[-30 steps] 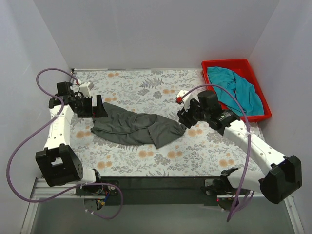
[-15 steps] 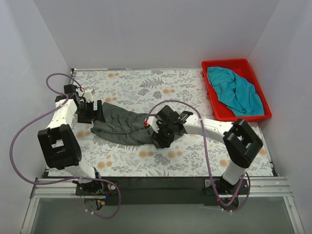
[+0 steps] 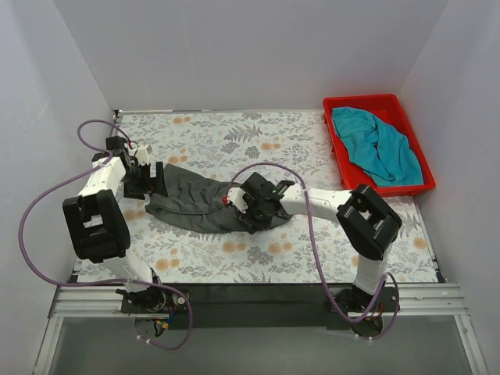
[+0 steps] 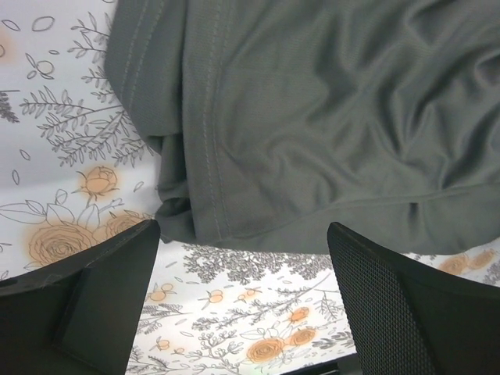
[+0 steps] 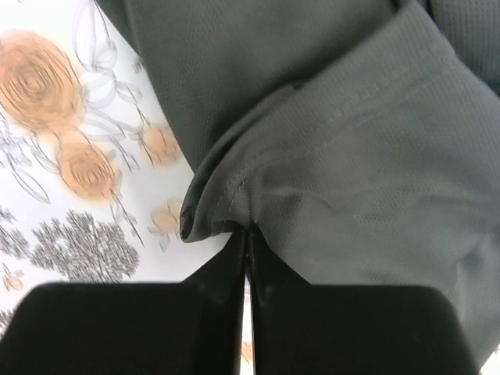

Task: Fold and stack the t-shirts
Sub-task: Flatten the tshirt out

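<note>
**Flower-print worktop: grey shirt pinched at one end, teal shirt in the bin**

Pale walls close in a worktop covered in a pattern of grey leaves and orange blossoms. On it lies the grey t-shirt, crumpled and unfolded. It stretches from close to the left edge to about the middle of the worktop, roughly halfway between the near and far edges.

The right end effector sits low at the shirt's right end. In the wrist view its fingers are clenched together, with a stitched hem corner of the grey t-shirt bunched at their tips, so it grips the cloth there.

The left end effector is at the shirt's left end, near the left edge of the worktop. Its fingers stand wide apart and released. A double-stitched hem of the grey t-shirt lies just beyond and between them. Whether the fingertips touch the cloth cannot be told.

The teal t-shirt lies heaped and unfolded inside the red bin, which stands at the far right corner of the worktop, well apart from the grey one.
</note>
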### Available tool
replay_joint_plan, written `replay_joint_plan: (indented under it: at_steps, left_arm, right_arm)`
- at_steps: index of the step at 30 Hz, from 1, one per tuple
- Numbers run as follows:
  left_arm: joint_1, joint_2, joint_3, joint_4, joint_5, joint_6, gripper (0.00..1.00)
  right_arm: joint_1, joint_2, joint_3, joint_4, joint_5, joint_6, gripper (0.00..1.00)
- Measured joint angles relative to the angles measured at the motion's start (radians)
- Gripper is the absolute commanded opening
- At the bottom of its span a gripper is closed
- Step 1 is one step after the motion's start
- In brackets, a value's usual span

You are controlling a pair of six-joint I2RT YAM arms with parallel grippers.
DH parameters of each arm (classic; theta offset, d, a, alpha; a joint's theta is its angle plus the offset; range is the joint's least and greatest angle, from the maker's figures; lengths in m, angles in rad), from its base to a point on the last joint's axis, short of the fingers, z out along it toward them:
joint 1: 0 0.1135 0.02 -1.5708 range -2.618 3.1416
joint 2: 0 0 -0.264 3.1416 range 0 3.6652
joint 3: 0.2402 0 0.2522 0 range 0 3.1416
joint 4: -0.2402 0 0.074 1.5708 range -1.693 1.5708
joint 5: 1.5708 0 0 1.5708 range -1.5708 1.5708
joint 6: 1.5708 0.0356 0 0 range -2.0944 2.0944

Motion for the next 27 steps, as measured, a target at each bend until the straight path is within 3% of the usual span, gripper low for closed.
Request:
replay_joint_plan:
  at_steps: [7,12,27]
  left_arm:
    - [0.0,0.084,0.029,0.042,-0.048,0.003,0.67]
    - [0.0,0.105,0.032,0.033,-0.048,0.01,0.66]
    - [-0.002,-0.066,-0.04,-0.077,0.123,-0.067,0.59]
  right_arm:
    - [-0.129,-0.116,-0.04,-0.059,-0.016,-0.039,0.01]
    - [-0.248,-0.24,-0.04,-0.074,-0.057,-0.073,0.01]
    - [-0.239,-0.231,-0.099,-0.132,-0.185,-0.079,0.01]
